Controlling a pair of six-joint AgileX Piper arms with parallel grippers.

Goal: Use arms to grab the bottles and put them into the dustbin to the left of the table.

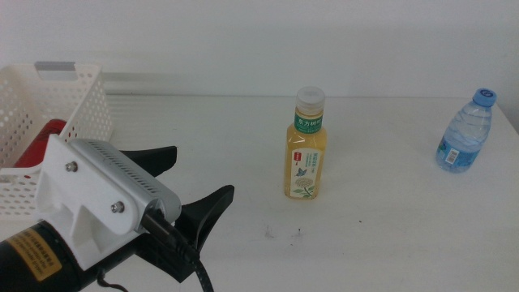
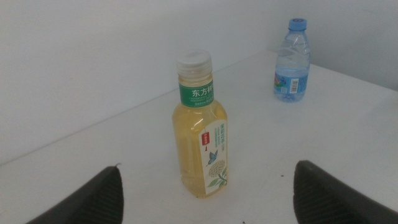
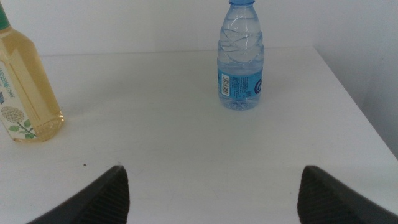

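Dustbin [image 1: 77, 101] sits at nine o'clock on the table [image 1: 365, 235], a red can [image 1: 45, 139] inside (mostly hidden). Left gripper [image 1: 199, 182], jaws spread wide, hangs at seven o'clock. Tea bottle [image 1: 306, 150] stands upright centrally; water bottle [image 1: 466, 134] at three o'clock, before the right gripper [image 3: 211, 202], also wide.

Light: bright, even, diffuse.
Shadows: faint, soft beside the tea bottle [image 1: 306, 146].
Glare: none on the table [image 1: 373, 227].
Focus: left gripper [image 1: 190, 191] slightly soft.
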